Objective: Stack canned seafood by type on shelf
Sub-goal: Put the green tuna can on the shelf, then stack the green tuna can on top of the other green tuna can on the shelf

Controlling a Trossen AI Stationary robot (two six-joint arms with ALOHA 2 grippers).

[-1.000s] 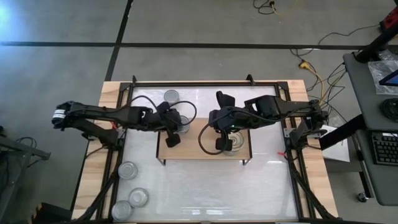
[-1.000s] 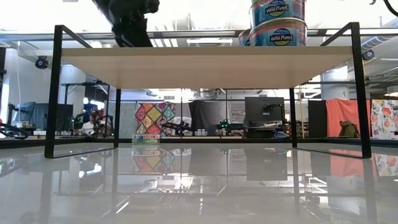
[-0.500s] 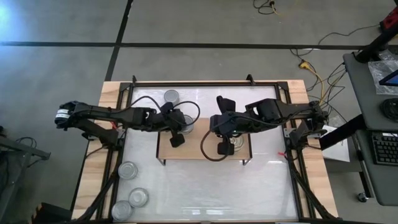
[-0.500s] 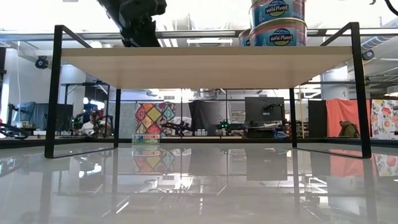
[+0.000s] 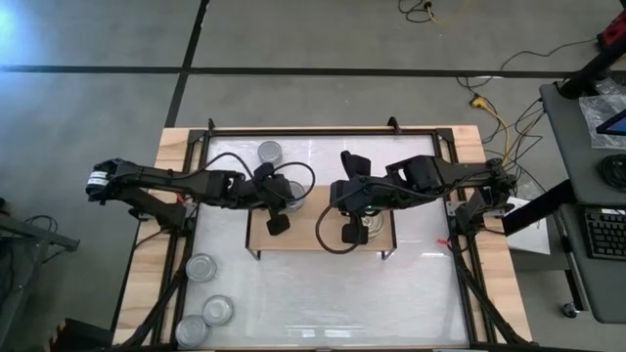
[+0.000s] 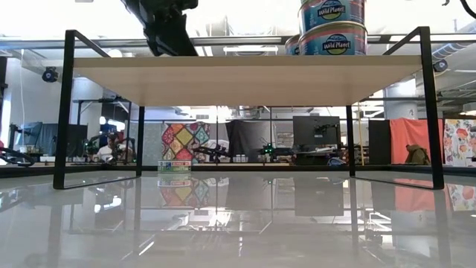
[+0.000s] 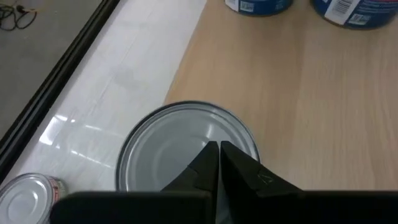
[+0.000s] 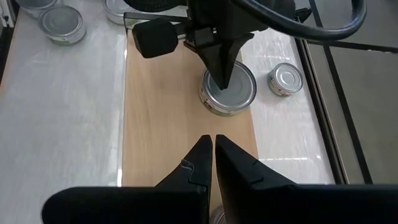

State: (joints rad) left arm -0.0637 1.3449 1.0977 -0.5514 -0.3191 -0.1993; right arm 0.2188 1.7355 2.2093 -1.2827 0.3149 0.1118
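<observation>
The shelf (image 5: pixel 313 223) is a light-wood board on black legs in the middle of the table. A silver-topped can (image 7: pixel 174 146) stands on the shelf's far left part. My left gripper (image 7: pixel 218 149) is shut, its tips pointing down at that can's top (image 8: pixel 233 87). Two blue-labelled cans (image 6: pixel 332 28) are stacked at the shelf's right end, with another (image 6: pixel 293 45) behind them. My right gripper (image 8: pixel 209 144) hangs shut above the shelf's middle, clear of the board, holding nothing. My left gripper's shut fingertips (image 8: pixel 222 73) stand at the middle of the can's silver top, coming from above at a slant. I cannot tell whether they touch the lid or hover just over it. The can stands upright on the shelf board.
One can (image 5: pixel 269 152) sits on the white tabletop beyond the shelf. Three more cans (image 5: pixel 201 266), (image 5: pixel 217 310), (image 5: pixel 191 330) lie near the table's front left corner. Black frame rails (image 5: pixel 201 147) border the table.
</observation>
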